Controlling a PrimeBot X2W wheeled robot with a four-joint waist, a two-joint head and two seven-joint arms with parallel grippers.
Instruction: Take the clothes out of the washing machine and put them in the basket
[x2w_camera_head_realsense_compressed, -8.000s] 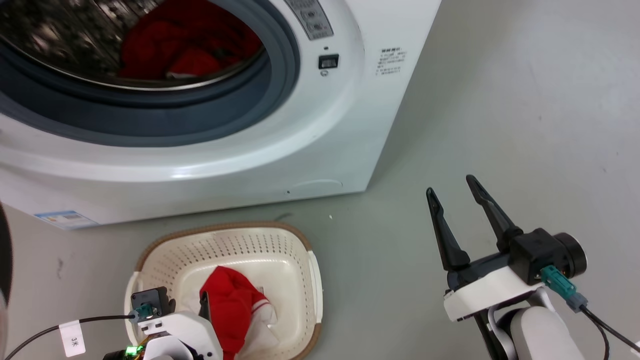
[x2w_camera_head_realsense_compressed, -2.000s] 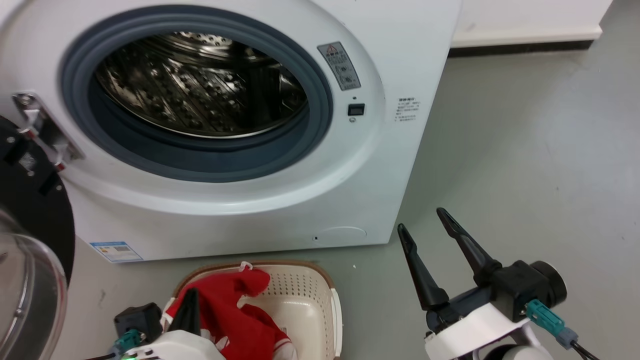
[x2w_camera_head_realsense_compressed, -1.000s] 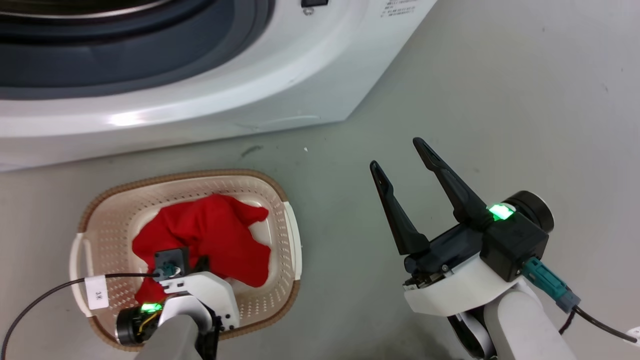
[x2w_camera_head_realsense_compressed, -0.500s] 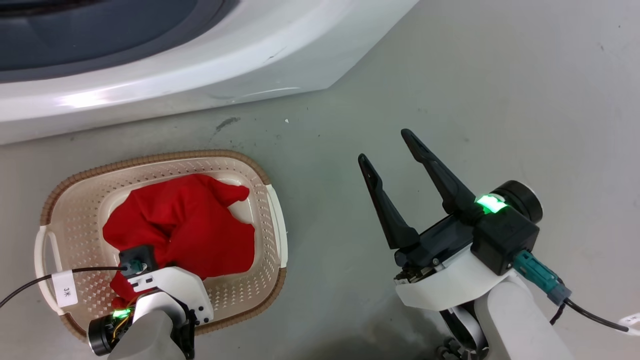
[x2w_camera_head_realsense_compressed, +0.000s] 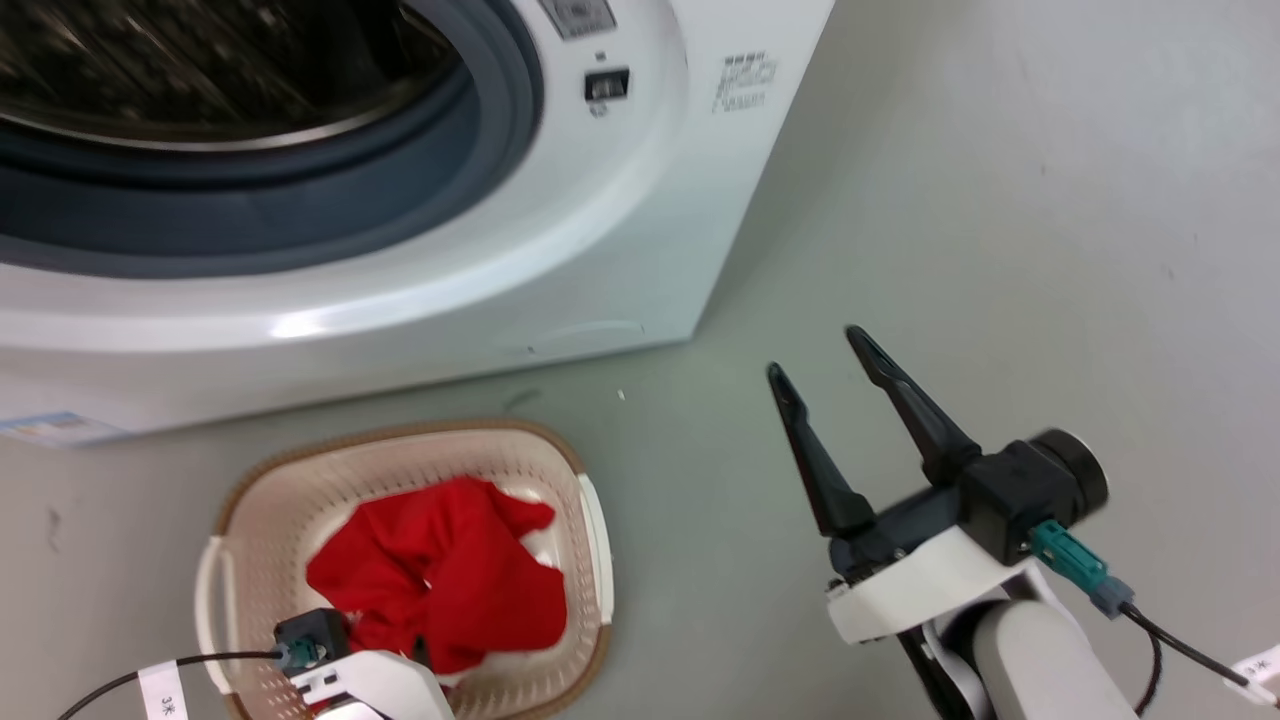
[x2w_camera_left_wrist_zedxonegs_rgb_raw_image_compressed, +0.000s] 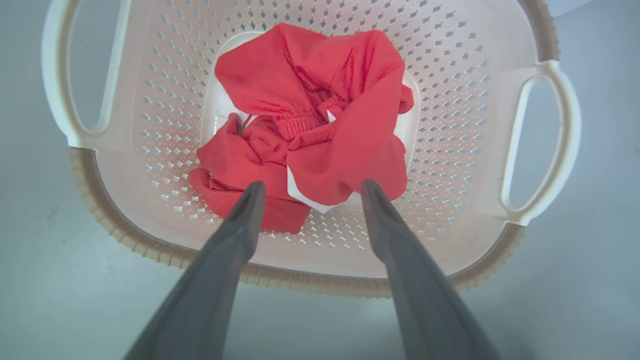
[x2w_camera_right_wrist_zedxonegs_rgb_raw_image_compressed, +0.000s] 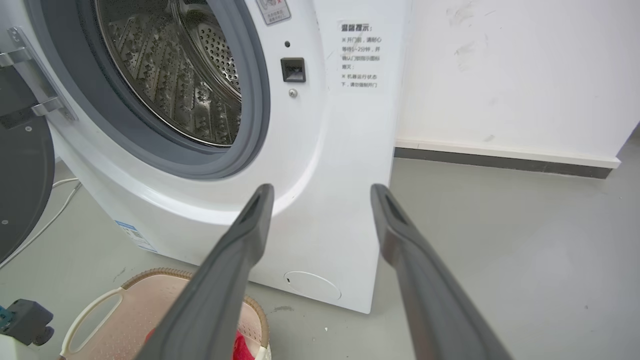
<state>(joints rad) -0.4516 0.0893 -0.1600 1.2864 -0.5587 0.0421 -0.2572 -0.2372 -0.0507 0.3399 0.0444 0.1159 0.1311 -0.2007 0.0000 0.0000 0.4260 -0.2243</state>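
Red clothes (x2w_camera_head_realsense_compressed: 445, 580) (x2w_camera_left_wrist_zedxonegs_rgb_raw_image_compressed: 310, 130) with a bit of white cloth showing lie crumpled in the cream basket (x2w_camera_head_realsense_compressed: 250, 520) (x2w_camera_left_wrist_zedxonegs_rgb_raw_image_compressed: 450, 150) on the floor before the washing machine (x2w_camera_head_realsense_compressed: 560, 260) (x2w_camera_right_wrist_zedxonegs_rgb_raw_image_compressed: 320, 165). The steel drum (x2w_camera_right_wrist_zedxonegs_rgb_raw_image_compressed: 180, 75) shows no fabric in it. My left gripper (x2w_camera_left_wrist_zedxonegs_rgb_raw_image_compressed: 310, 187) hangs open just above the heap, holding nothing. My right gripper (x2w_camera_head_realsense_compressed: 815, 355) (x2w_camera_right_wrist_zedxonegs_rgb_raw_image_compressed: 320, 192) stands open and empty over the bare floor, to the right of the basket.
The washer's black-framed door (x2w_camera_right_wrist_zedxonegs_rgb_raw_image_compressed: 20, 190) swings open at the left. A white cable (x2w_camera_right_wrist_zedxonegs_rgb_raw_image_compressed: 45, 220) runs along the floor beneath it. Grey floor (x2w_camera_head_realsense_compressed: 1000, 200) stretches to the right, up to a white wall with a dark skirting (x2w_camera_right_wrist_zedxonegs_rgb_raw_image_compressed: 500, 160).
The head camera has tilted up, so the washer's porthole is back in view. The red clothes now lie loose in the basket, with the left gripper open above them. The right gripper stays open.
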